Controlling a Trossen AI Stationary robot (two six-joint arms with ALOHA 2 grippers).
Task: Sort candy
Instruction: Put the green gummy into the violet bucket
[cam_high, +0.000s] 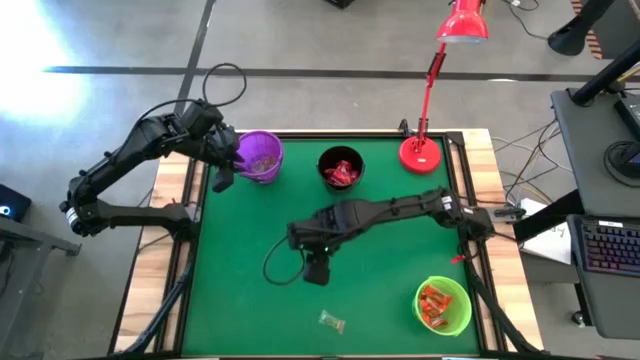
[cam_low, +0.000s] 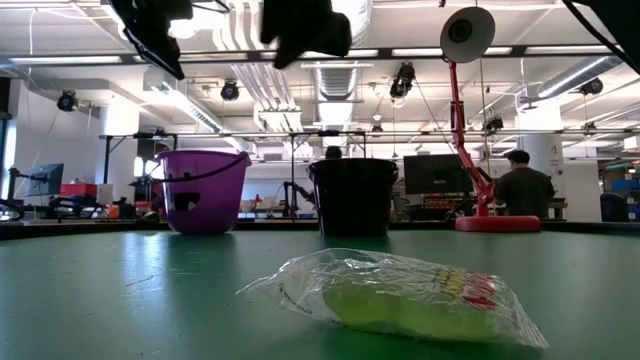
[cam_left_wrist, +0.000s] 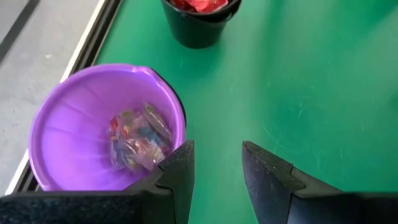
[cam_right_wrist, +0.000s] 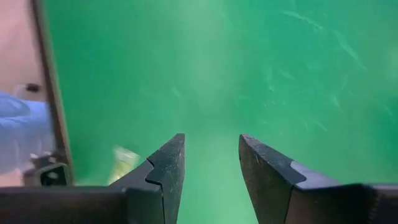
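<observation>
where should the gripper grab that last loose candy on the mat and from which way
Pinch the pale green candy across its plump middle, coming straight down from above. In the low view it lies flat on the green mat, bulging at the centre with thin crinkled wrapper ends that would likely slip. The right gripper, open and empty, hangs closest to it.

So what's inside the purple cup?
The purple cup holds a little pile of clear-wrapped candy with bits of colour showing through. Whatever lies under that pile at the cup's bottom is covered.
</observation>
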